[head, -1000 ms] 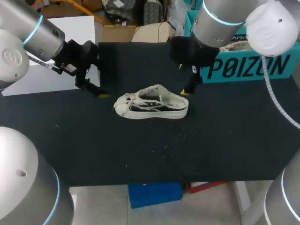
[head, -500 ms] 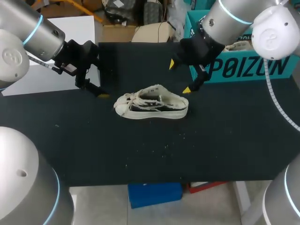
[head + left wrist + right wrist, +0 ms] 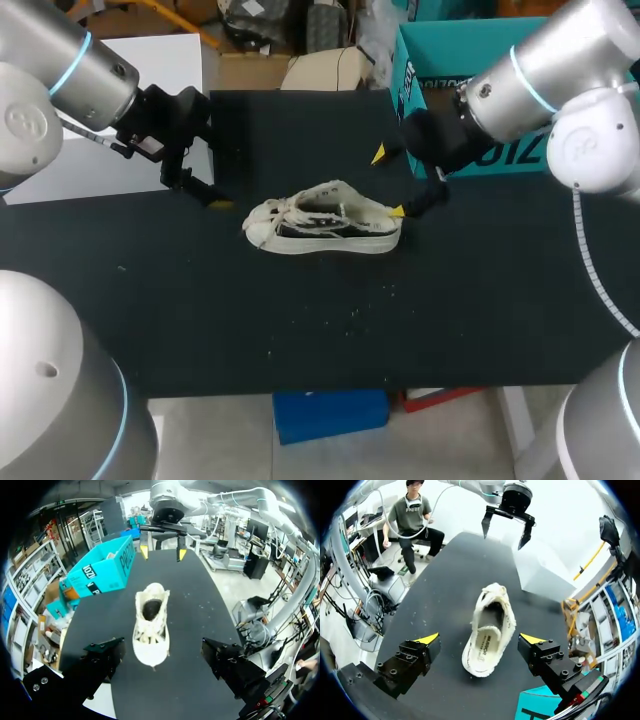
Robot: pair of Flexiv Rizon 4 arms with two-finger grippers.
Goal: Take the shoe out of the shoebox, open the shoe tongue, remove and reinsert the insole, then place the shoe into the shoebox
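A white low-top shoe (image 3: 322, 222) lies upright on the black table, toe toward my left arm. My right gripper (image 3: 388, 182) stands open just behind its heel, one yellow tip close to the heel, not gripping it. In the right wrist view the shoe (image 3: 490, 630) sits ahead of the open gripper (image 3: 480, 639), its insole showing inside. My left gripper (image 3: 200, 180) hangs open a short way beyond the toe. In the left wrist view the shoe (image 3: 150, 625) lies ahead of that gripper (image 3: 163, 644), apart from its fingers. The teal shoebox (image 3: 440, 50) stands at the back right.
The black table top (image 3: 300, 340) has small pale crumbs (image 3: 355, 310) in front of the shoe. A white surface (image 3: 150, 60) adjoins the table at the back left. My right arm covers much of the shoebox front.
My right arm has swung out to the right and its gripper has turned and come down behind the shoe's heel. The left arm and the shoe have stayed put.
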